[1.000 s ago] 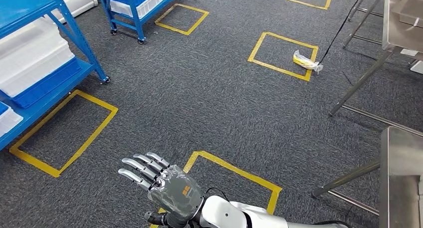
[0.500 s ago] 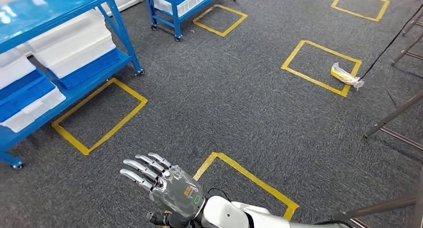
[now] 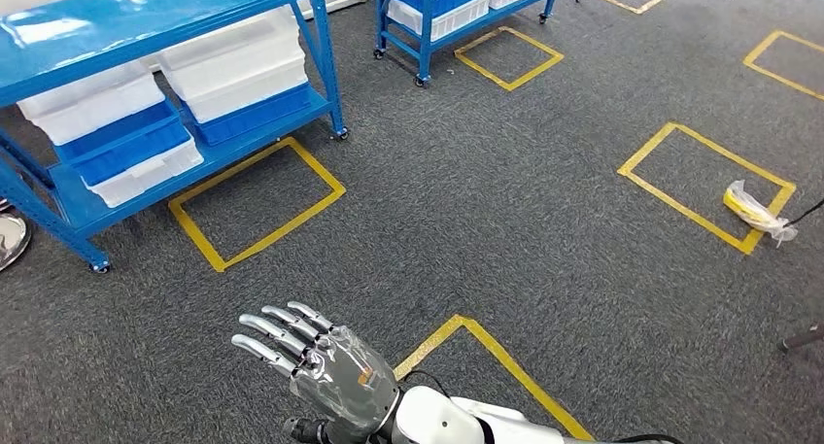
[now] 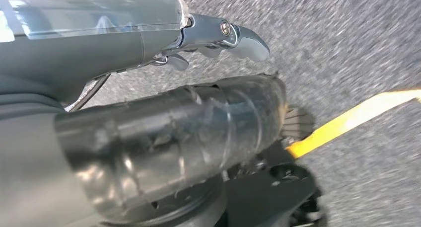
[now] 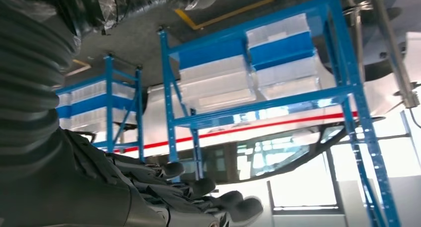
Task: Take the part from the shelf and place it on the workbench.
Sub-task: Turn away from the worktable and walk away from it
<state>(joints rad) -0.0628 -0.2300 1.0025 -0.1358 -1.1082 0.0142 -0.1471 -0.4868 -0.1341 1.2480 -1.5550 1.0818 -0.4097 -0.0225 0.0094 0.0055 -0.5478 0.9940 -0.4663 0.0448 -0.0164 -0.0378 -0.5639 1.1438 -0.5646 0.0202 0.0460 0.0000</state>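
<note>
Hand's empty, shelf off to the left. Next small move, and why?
Probably keep turning left and step toward the blue shelf. The right hand is raised with fingers apart, holding nothing, and the shelf's stacked bins sit across a stretch of carpet, apparently too far to reach.

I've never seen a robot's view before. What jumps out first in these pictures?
Probably the robot's own silver right hand, raised low in the head view with fingers spread and nothing in it. Beyond it, at upper left, stands a bright blue shelf stacked with white and blue bins. Yellow tape squares mark the grey carpet, and a small yellow bagged item lies at right.
</note>
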